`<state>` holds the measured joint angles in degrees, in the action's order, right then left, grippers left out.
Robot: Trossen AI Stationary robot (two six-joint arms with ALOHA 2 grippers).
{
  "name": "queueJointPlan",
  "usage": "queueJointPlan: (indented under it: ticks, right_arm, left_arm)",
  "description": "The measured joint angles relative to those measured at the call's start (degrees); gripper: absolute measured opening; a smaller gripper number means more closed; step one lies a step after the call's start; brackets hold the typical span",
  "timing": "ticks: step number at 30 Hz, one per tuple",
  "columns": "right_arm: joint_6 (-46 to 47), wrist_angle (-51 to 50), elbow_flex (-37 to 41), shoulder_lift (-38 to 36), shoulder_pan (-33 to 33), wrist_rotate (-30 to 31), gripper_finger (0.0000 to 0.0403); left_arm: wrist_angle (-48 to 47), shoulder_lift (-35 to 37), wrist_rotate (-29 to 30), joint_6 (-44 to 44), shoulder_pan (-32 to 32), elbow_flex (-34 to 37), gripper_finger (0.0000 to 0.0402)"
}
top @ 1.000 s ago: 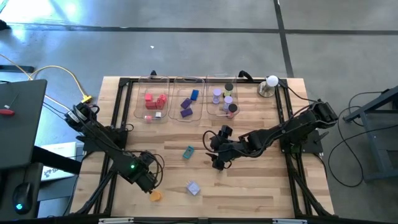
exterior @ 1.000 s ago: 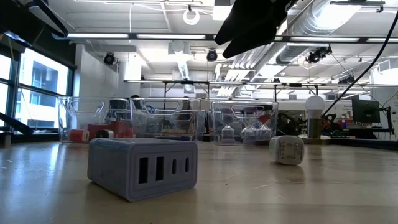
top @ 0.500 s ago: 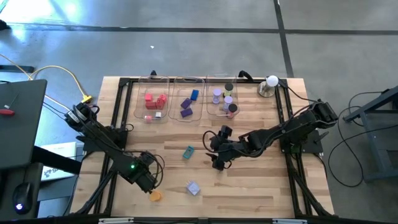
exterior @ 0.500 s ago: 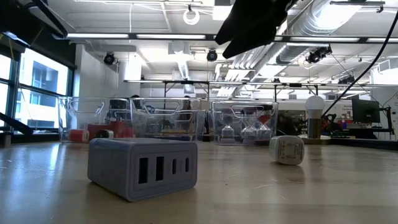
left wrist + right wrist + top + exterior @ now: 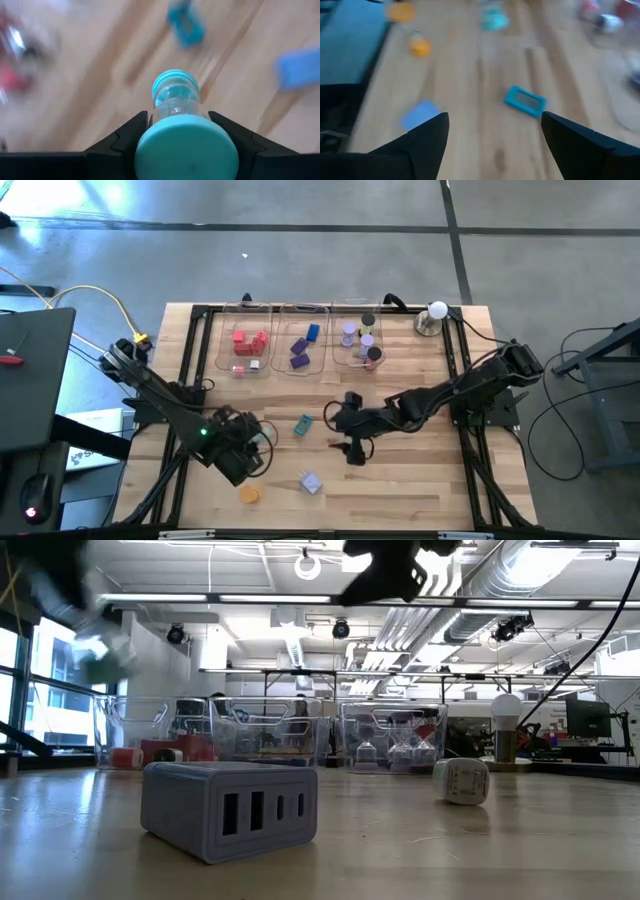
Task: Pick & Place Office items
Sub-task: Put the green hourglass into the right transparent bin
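1. The left end effector [image 5: 177,132] is clamped on a teal hourglass-shaped piece [image 5: 176,102] with a clear middle; its long axis runs straight out between the fingers, one round teal cap toward the camera, the other pointing away over the worktop [image 5: 400,480].
2. Against a second ago, the left end effector [image 5: 243,455] has lifted off the front-left of the worktop; the orange disc [image 5: 249,494] it hovered over now lies uncovered.
3. The right end effector [image 5: 352,442] has shifted slightly toward the front; its fingers stand open, holding nothing.
4. A teal block [image 5: 303,424] lies between the arms, and a pale purple block [image 5: 310,482] is near the front.
5. Three clear trays [image 5: 300,340] at the back hold sorted pieces, with a white ball [image 5: 437,310] beside them.
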<state>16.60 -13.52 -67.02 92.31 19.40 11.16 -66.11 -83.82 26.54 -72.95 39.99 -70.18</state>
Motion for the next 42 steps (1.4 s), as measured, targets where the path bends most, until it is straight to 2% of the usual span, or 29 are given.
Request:
queueJointPlan:
  ticks: [4,10,18,23,27,32,35,42]
  right_arm:
    - [-3.09,3.82,0.0,0.0,0.01,-1.12,0.0306]
    - [-6.1,8.66,0.0,0.0,0.1,-1.11,0.0306]
    - [-12.15,15.89,0.0,0.0,0.11,-0.11,0.0306]
    - [-15.45,19.5,0.0,0.0,0.11,1.13,0.0306]
    - [-20.7,24.62,0.0,0.0,0.26,1.17,0.0306]
    - [-29.18,31.6,0.0,0.0,1.49,2.97,0.0306]
    - [-33.86,35.05,0.0,0.0,2.85,4.96,0.0306]
    - [-41.14,40.75,0.0,0.0,5.14,3.83,0.0306]
  left_arm:
    - [2.73,1.52,12.18,8.3,-0.09,-4.0,0.0179]
    - [15.71,2.79,20.52,23.29,-0.26,-5.06,0.0179]
    - [33.71,2.79,23.57,43.99,0.17,-5.06,0.0179]
    - [41.35,2.77,29.13,53.68,2.24,-5.06,0.0179]
    - [47.05,2.77,33.96,59.24,4.17,-5.09,0.0179]
    - [52.09,2.77,35.18,63.34,5.95,-5.09,0.0179]
    - [53.17,2.77,35.57,64.41,6.88,-5.09,0.0179]
    - [53.43,2.74,38.3,64.7,7.6,-5.09,0.0179]
